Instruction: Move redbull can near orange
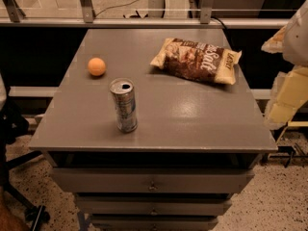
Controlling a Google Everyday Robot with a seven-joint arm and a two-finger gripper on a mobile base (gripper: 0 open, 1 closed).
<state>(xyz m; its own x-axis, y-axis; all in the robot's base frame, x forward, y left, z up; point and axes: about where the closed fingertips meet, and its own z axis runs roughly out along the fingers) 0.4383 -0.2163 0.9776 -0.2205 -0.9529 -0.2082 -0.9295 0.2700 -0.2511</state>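
Observation:
The redbull can [124, 105] stands upright near the front left of the grey tabletop [183, 119], its opened top facing up. The orange [96, 66] lies on the table behind and to the left of the can, with a short gap between them. My gripper [290, 83] shows as pale cream and white parts at the right edge of the view, off the table's right side and far from the can. It holds nothing that I can see.
A brown-and-cream chip bag [197, 59] lies flat at the back right of the table. Drawers [152, 181] sit below the tabletop's front edge. A railing [144, 22] runs behind the table. A dark chair base [19, 177] stands at the left.

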